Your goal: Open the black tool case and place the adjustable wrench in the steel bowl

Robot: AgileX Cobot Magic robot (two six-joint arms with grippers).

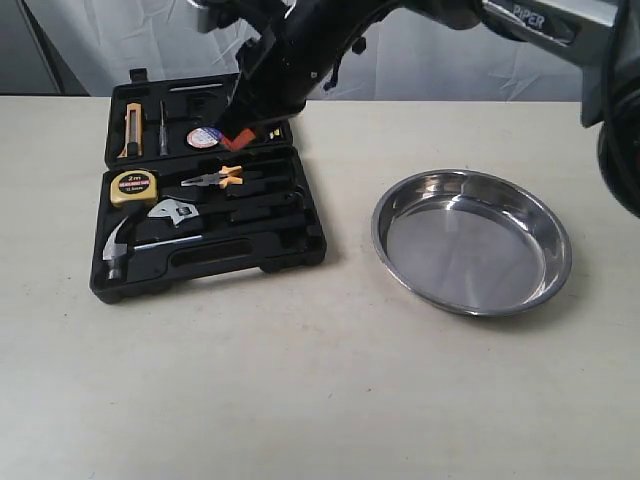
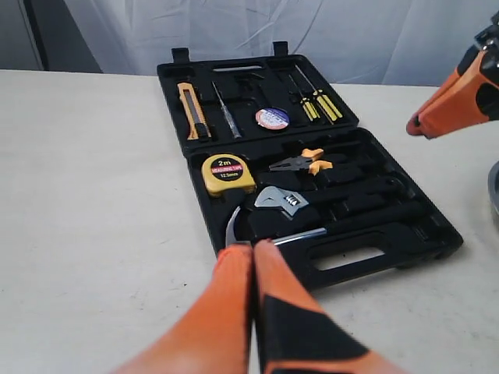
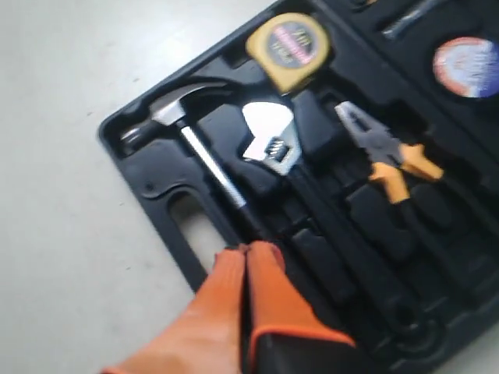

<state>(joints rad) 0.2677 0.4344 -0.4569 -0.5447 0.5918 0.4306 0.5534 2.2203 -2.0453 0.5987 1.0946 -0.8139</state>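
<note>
We read this as a robot lab or test-bench setup. Cues: a bare pale beige surface (image 1: 300,400), a wrinkled white fabric backdrop (image 1: 110,40) hung right behind it, and a grey-and-black robot arm lettered PIPER (image 1: 530,15) reaching in from above. The props look staged: an open black moulded plastic tool case (image 1: 290,255) and a shiny round steel bowl (image 1: 470,245) sit well apart on the surface.

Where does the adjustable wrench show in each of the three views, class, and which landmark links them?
Exterior view: the adjustable wrench lies in the black tool case, left of centre, between the hammer and the pliers.
Left wrist view: its silver head sits between hammer and pliers.
Right wrist view: in its slot, between hammer and pliers.
Shared landmark: the yellow tape measure, beside the wrench's head in every view.
</note>
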